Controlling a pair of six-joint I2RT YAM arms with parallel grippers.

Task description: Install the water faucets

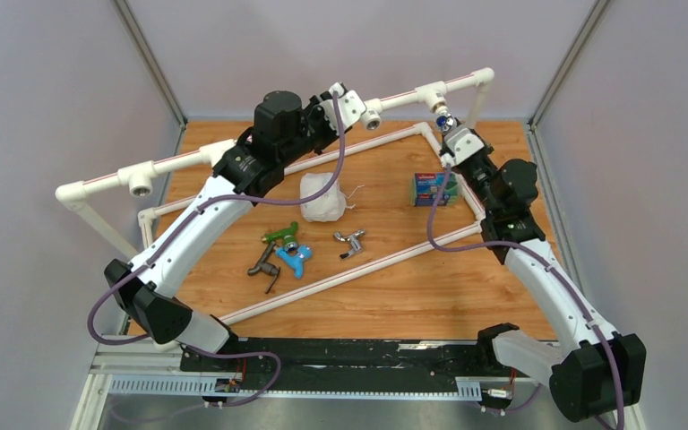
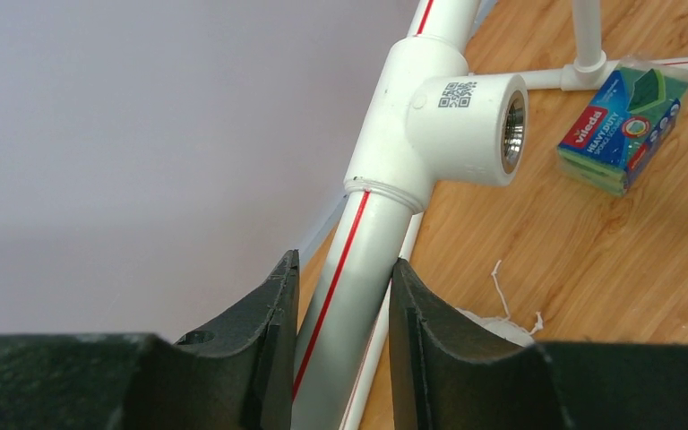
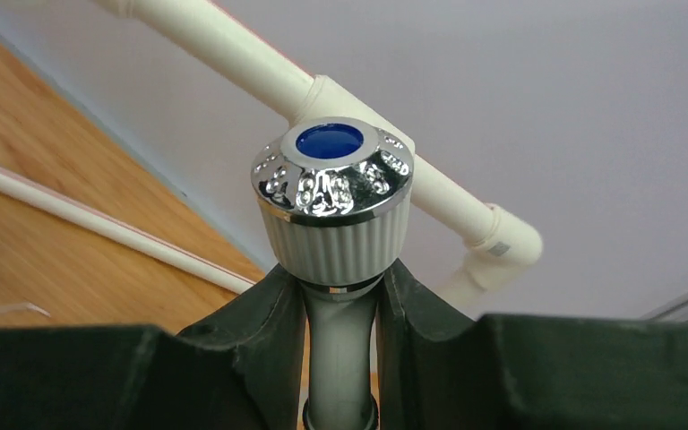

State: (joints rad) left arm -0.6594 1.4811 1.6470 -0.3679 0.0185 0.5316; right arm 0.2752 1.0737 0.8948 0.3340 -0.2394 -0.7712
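Observation:
My right gripper (image 1: 449, 134) (image 3: 340, 291) is shut on the stem of the white faucet (image 1: 442, 117) (image 3: 333, 206), which has a chrome knob with a blue cap. It holds the faucet up just below the back right tee (image 1: 433, 93) of the white pipe frame. My left gripper (image 1: 355, 106) (image 2: 342, 291) is shut on the raised pipe (image 2: 349, 269) with the red stripe, just beside an empty threaded tee socket (image 1: 373, 116) (image 2: 470, 116). The green (image 1: 279, 235), blue (image 1: 296, 259), dark grey (image 1: 263, 266) and chrome (image 1: 349, 240) faucets lie on the wooden table.
A white drawstring bag (image 1: 322, 197) lies mid-table and a sponge pack (image 1: 434, 189) (image 2: 623, 125) lies at the right. Another empty tee socket (image 1: 141, 184) sits on the left rail. Low frame pipes (image 1: 367, 267) cross the table.

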